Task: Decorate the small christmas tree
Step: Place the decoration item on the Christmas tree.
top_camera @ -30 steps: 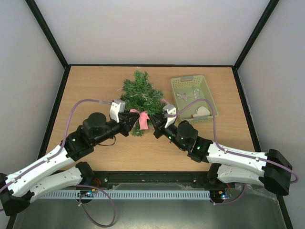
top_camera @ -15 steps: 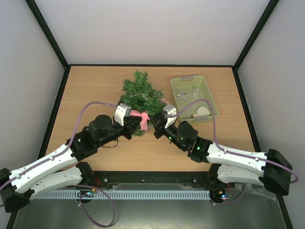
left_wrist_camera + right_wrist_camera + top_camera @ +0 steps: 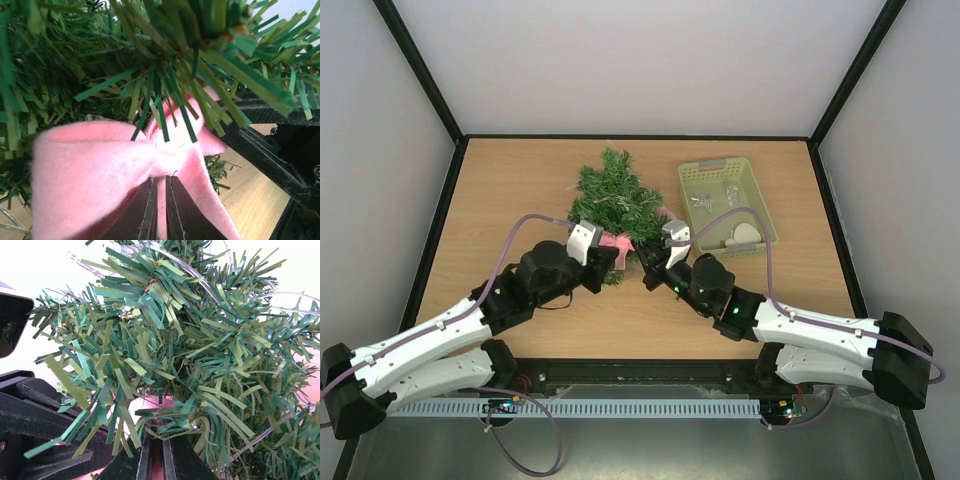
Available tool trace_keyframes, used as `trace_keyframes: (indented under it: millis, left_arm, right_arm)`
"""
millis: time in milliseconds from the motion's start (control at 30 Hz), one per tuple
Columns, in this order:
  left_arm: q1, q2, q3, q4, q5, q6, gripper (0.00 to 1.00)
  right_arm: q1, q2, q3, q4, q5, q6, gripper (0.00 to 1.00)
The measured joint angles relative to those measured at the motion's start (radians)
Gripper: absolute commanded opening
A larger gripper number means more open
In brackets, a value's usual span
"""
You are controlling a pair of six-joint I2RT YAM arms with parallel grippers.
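Note:
The small christmas tree (image 3: 613, 195) lies on the wooden table, its tip pointing away from me. A pink felt bow (image 3: 615, 241) sits at the tree's near end. My left gripper (image 3: 612, 255) is shut on the bow (image 3: 95, 165), its jaws (image 3: 160, 182) pinching the fabric just under the knot while needles (image 3: 75, 65) press over it. My right gripper (image 3: 642, 258) meets it from the right, pushed into the branches (image 3: 200, 340). It (image 3: 156, 437) is shut, with pink bow fabric (image 3: 150, 405) in its narrow slit and a sprig draped over its tips.
A pale green basket (image 3: 763, 200) stands right of the tree, holding silver ornaments (image 3: 705, 200) and a white heart (image 3: 745, 235). A clear strand runs through the branches (image 3: 190, 272). The two grippers are almost touching; the left one's black body (image 3: 30, 415) fills the right wrist view's lower left.
My left gripper has shifted a little rightward on the bow at the tree's near end, closing the gap to the right gripper. The right arm has barely moved.

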Motion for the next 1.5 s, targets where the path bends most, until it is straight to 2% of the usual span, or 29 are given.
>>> trace_keyframes:
  millis: [133, 433, 533, 867, 1133, 1333, 1500]
  left_arm:
    - [0.0, 0.0, -0.001, 0.004, -0.008, 0.005, 0.09]
    - [0.0, 0.0, -0.001, 0.012, -0.016, 0.004, 0.09]
    - [0.0, 0.001, -0.001, 0.017, -0.016, 0.003, 0.09]
    - [0.0, 0.005, -0.001, 0.027, -0.026, -0.002, 0.09]
    - [0.0, -0.001, -0.005, 0.03, -0.032, -0.016, 0.12]
    - [0.0, -0.055, -0.006, 0.022, -0.042, -0.03, 0.16]
    - [0.0, -0.082, -0.006, 0.01, -0.052, -0.038, 0.17]
  right_arm:
    - [0.0, 0.003, 0.0, 0.0, 0.0, 0.001, 0.1]
    - [0.0, -0.006, 0.0, -0.01, -0.011, 0.022, 0.31]
    - [0.0, -0.036, -0.001, -0.039, -0.02, 0.035, 0.35]
    - [0.0, -0.259, -0.039, -0.216, -0.042, 0.071, 0.37]
    - [0.0, -0.351, -0.05, -0.321, -0.046, 0.124, 0.52]
    - [0.0, -0.368, -0.046, -0.392, -0.003, 0.179, 0.69]
    - [0.0, -0.379, -0.026, -0.436, 0.043, 0.197, 0.7]
